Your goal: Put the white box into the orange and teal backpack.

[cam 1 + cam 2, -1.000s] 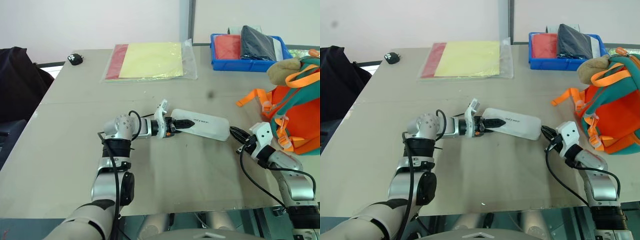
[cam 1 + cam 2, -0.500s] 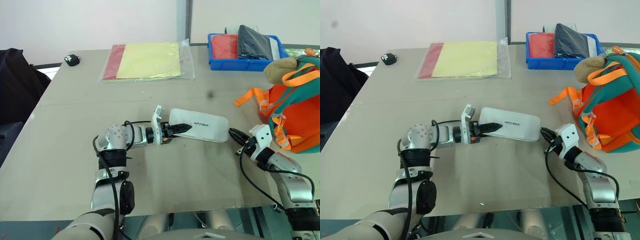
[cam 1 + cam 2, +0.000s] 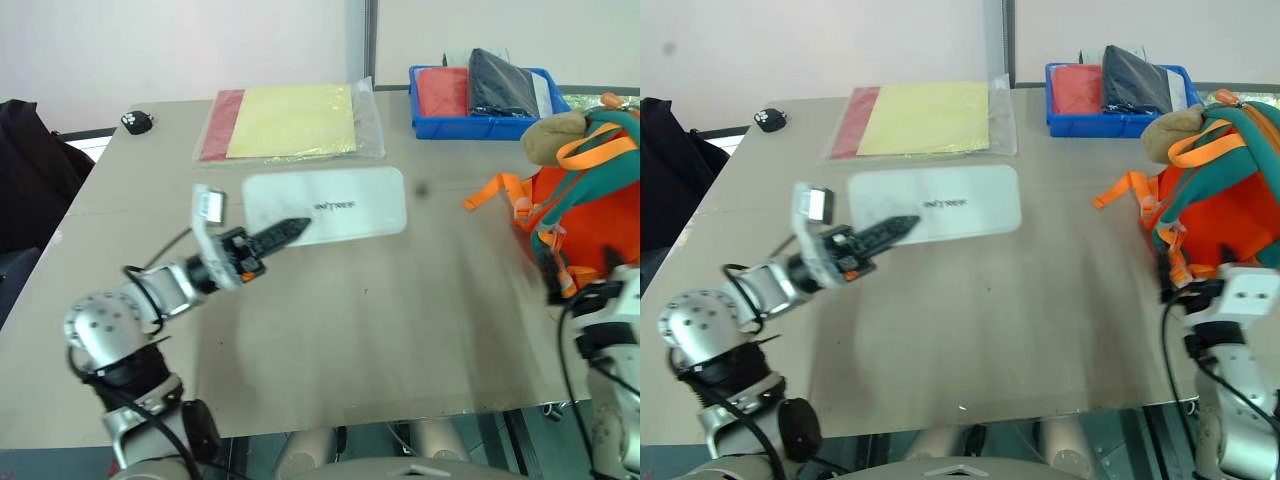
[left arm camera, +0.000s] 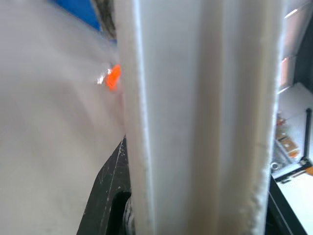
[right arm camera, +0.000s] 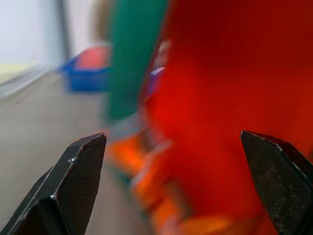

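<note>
Head views. My left gripper (image 3: 285,232) has its two black fingers closed on the near left edge of the flat white rectangular box (image 3: 325,204) with rounded corners and small dark lettering, carrying it lid-up, clear of the beige table (image 3: 400,330). The box sits in front of the clear plastic sleeve of yellow and red sheets (image 3: 290,120). The orange and teal fabric backpack (image 3: 590,200), with bright orange straps and a tan plush head on top, stands at the table's right edge, well apart from the box. Behind it is a blue plastic bin (image 3: 480,95) holding red and dark folded items. A small black object (image 3: 132,122) lies at the far left corner. My right arm's white wrist shows low on the right, just in front of the backpack.

Left wrist view. I see the white box edge-on, filling the gap between my left gripper's fingers (image 4: 105,196).

Right wrist view. My right gripper (image 5: 178,161) stands wide apart, holding nothing, with the backpack's orange and teal fabric directly ahead and the blue bin farther off.
</note>
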Available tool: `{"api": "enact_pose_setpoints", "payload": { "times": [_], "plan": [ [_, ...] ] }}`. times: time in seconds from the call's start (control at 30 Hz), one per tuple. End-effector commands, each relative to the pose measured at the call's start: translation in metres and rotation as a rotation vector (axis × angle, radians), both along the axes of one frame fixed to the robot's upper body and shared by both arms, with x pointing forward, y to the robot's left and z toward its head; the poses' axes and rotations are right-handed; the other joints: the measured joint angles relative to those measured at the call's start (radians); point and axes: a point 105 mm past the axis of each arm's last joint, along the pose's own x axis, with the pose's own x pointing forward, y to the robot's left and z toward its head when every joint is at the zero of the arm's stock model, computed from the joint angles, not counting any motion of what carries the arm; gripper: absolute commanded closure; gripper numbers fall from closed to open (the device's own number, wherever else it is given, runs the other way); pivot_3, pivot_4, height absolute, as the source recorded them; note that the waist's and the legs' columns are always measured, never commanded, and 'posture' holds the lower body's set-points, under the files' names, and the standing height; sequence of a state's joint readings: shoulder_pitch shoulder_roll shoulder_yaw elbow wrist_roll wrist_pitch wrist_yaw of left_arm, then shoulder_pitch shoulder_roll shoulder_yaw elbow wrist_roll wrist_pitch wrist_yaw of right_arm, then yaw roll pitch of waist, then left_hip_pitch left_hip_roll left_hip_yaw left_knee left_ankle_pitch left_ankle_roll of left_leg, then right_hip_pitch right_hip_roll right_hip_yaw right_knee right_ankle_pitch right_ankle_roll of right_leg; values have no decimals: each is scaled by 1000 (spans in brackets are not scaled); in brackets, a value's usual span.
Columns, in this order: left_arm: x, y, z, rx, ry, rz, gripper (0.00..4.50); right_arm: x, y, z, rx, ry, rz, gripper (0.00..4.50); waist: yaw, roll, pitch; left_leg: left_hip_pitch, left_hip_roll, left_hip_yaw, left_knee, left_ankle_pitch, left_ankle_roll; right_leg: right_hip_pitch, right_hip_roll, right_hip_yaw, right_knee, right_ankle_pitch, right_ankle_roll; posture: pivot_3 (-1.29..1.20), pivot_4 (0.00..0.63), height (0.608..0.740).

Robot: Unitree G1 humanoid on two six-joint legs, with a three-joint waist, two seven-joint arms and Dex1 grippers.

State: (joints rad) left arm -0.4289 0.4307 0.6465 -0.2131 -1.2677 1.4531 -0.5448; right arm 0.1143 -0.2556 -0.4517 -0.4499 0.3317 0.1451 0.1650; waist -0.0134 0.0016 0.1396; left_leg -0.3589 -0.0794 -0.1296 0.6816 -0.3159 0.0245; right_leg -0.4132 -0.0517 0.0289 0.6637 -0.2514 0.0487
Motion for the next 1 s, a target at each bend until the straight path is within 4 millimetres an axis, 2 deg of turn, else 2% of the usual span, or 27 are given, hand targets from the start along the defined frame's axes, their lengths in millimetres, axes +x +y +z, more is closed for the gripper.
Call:
{"api": "enact_pose_setpoints", "payload": {
  "times": [0.03,0.17,0.23,0.3,0.4,0.47,0.5,0.6,0.63,0.7,0.77,0.83,0.9,1.0],
  "plan": [
    [-2,-4,9,18,-64,-11,3318,31,11,17,102,-33,85,178,-3,0,0,1,0,0,0,0,0,1,0,0,0,0,0,0,150,740],
    [9,0,0,36,-34,51,3318,72,16,22,208,5,164,178,0,1,1,2,1,0,-1,0,0,1,1,0,1,1,-1,0,150,740],
    [9,-1,0,35,-39,51,3318,81,17,25,213,5,182,178,3,1,1,0,1,-1,-3,0,0,-1,1,-1,0,0,-2,0,150,740],
    [11,-1,1,30,-47,68,3318,101,15,29,236,18,184,178,-1,1,1,-4,1,-1,-4,0,0,-4,1,-1,-2,0,-1,0,150,740],
    [10,3,0,38,-52,102,3318,114,23,39,155,0,219,1055,-7,1,1,-4,-2,0,-4,0,0,-7,0,2,-2,0,-1,0,150,740],
    [8,6,0,33,-53,115,3318,112,36,40,78,0,276,2166,-8,1,1,-4,-2,-1,-5,0,0,-8,0,3,-3,0,-1,0,150,740],
    [7,7,0,35,-51,123,3318,110,45,41,38,-2,319,2521,-10,1,1,-4,-2,-1,-6,0,0,-8,0,3,-3,0,-1,0,150,740],
    [4,12,-3,41,-46,148,3318,101,81,47,-45,-2,516,4012,-19,1,1,-5,-2,0,-11,0,0,-12,0,5,-2,0,-1,0,150,740],
    [4,15,-3,42,-45,158,3318,95,101,53,-70,-9,634,4473,-23,1,1,-5,-2,0,-11,0,0,-12,0,5,-2,0,-1,0,150,740],
    [6,22,-2,50,-45,184,3318,81,138,64,-76,-6,854,4473,-29,1,1,-5,-2,1,-10,0,0,-12,0,7,-1,0,-1,0,150,740],
    [12,33,0,66,-48,216,3318,56,182,78,-92,-2,1144,4473,-33,1,1,-4,-2,1,-10,0,0,-12,1,7,-1,0,-1,0,150,740],
    [17,45,3,80,-55,245,3318,29,207,86,-110,17,1359,4473,-38,1,1,-3,-1,1,-11,0,0,-14,3,10,1,1,-1,0,150,740],
    [21,60,6,105,-69,284,3318,7,215,87,-121,71,1501,4473,-36,1,1,-4,-1,-1,-12,0,0,-14,3,9,0,1,-1,0,150,740],
    [23,77,10,124,-89,327,3318,-17,206,75,-143,199,1621,4473,-25,0,1,-7,-2,-3,-13,0,0,-16,2,8,-4,1,-1,0,150,740]
  ]
}}
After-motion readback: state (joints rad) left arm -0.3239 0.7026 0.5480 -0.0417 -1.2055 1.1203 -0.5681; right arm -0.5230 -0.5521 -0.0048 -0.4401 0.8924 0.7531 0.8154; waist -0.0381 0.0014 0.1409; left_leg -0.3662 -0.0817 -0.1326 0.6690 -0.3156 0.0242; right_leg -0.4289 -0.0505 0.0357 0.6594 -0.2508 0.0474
